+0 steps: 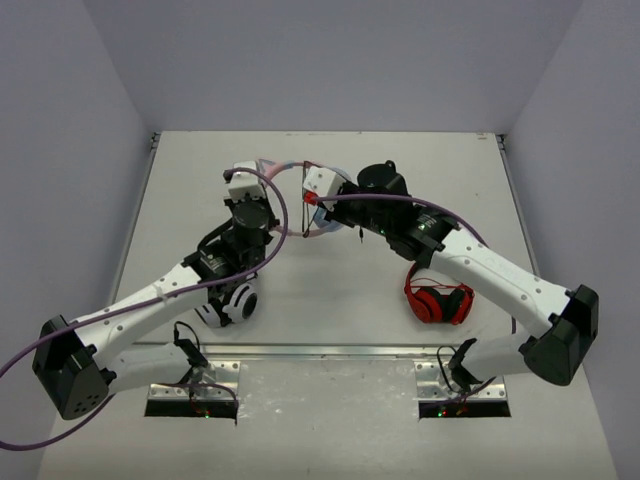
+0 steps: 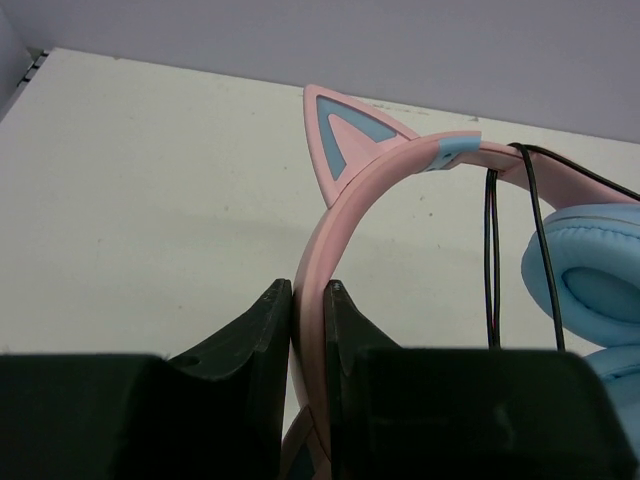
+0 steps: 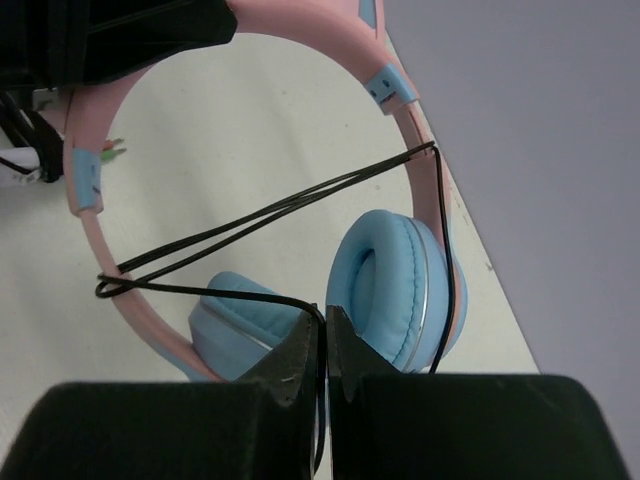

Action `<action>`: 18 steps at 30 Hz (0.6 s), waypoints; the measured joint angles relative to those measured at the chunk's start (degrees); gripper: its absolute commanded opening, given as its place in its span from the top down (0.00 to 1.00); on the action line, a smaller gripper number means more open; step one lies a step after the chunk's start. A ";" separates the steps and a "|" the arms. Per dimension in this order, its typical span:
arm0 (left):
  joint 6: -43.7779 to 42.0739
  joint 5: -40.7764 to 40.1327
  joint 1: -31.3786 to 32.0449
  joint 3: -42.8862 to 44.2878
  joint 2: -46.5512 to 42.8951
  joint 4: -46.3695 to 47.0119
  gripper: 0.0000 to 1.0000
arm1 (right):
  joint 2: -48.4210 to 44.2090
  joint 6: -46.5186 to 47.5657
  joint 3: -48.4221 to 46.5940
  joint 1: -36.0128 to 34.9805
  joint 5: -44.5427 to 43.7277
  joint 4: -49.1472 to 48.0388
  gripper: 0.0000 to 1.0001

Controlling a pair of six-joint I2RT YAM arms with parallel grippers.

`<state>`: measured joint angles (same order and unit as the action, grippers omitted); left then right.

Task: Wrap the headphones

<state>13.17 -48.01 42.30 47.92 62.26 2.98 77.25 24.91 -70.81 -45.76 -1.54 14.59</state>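
Observation:
The headphones (image 1: 284, 166) are held up over the middle of the table between both arms. My left gripper (image 1: 252, 188) is shut on the pink headband (image 2: 400, 165), just below a cat ear (image 2: 340, 135); the band runs between its jaws (image 2: 310, 292). My right gripper (image 1: 316, 192) is shut on the thin black cable (image 3: 260, 215), pinched at its tips (image 3: 325, 320). The cable crosses the headband's arch twice and loops round both sides of the band. The light blue earcups (image 3: 390, 285) hang just beyond the right gripper. The left gripper's black fingers (image 3: 130, 35) show at the band's top.
Red-and-black headphones (image 1: 438, 300) lie on the table under my right forearm. Black-and-white striped headphones (image 1: 232, 303) lie under my left forearm. Grey walls close the table on three sides. A purple cable (image 1: 280, 215) loops over the left arm.

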 measured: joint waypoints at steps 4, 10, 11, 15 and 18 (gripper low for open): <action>0.87 1.99 0.15 3.21 2.08 -4.28 1.00 | 1.88 3.17 0.00 -0.31 -3.08 -2.62 0.97; 2.12 3.15 0.59 5.33 3.74 -8.39 1.00 | 2.97 6.19 -0.07 -0.31 -4.87 -3.54 0.99; 2.23 3.19 0.59 5.33 3.74 -8.68 1.00 | 3.10 6.23 -0.20 -0.31 -4.87 -3.39 0.98; 2.58 3.56 0.59 5.33 3.74 -9.27 1.00 | 3.41 5.70 -0.90 0.35 -3.61 -2.43 0.91; 2.60 4.20 0.59 5.33 3.67 -9.33 1.00 | 3.48 4.59 -1.64 1.81 -2.01 -1.16 0.85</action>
<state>15.77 -43.81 42.89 53.25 65.93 -6.35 80.73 29.50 -72.44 -43.94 -3.55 13.43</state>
